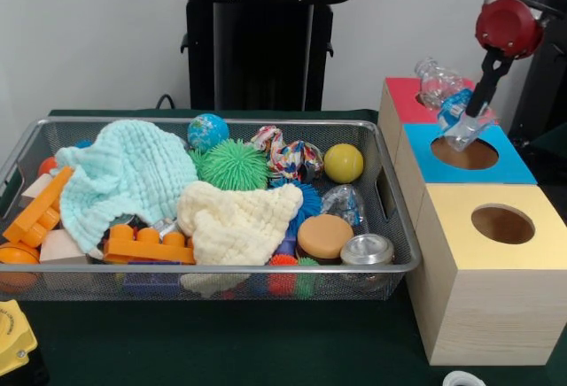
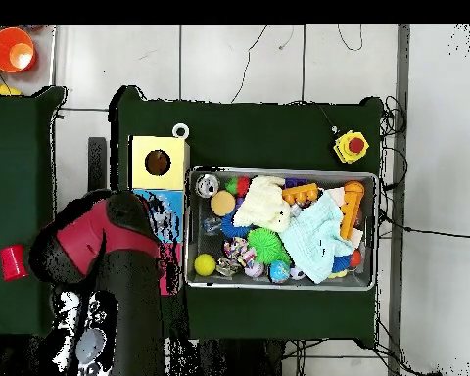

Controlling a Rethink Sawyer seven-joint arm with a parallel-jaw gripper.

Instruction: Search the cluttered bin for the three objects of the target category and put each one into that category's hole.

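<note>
The wire mesh bin (image 1: 221, 269) holds many toys; it also shows in the overhead view (image 2: 278, 173). My gripper (image 1: 462, 131) hangs at the right, just above the round hole (image 1: 464, 153) in the sky-blue panel (image 1: 512, 163). It is shut on a crushed clear bottle with a blue label (image 1: 447, 94), which sticks up and to the left over the red box. Another crinkly clear bottle (image 1: 344, 200) lies in the bin's right part beside the yellow ball (image 1: 343, 163). In the overhead view the arm (image 2: 121, 264) hides the gripper and most of the blue panel (image 2: 166, 211).
A red-topped box (image 1: 403, 98) stands behind the blue one, and a yellow-topped box with its own hole (image 1: 502, 224) in front. The bin holds a mint cloth (image 1: 124, 178), a cream cloth (image 1: 235, 222), a green spiky ball (image 1: 232, 165), orange bricks (image 1: 146, 244) and a metal can (image 1: 366, 250).
</note>
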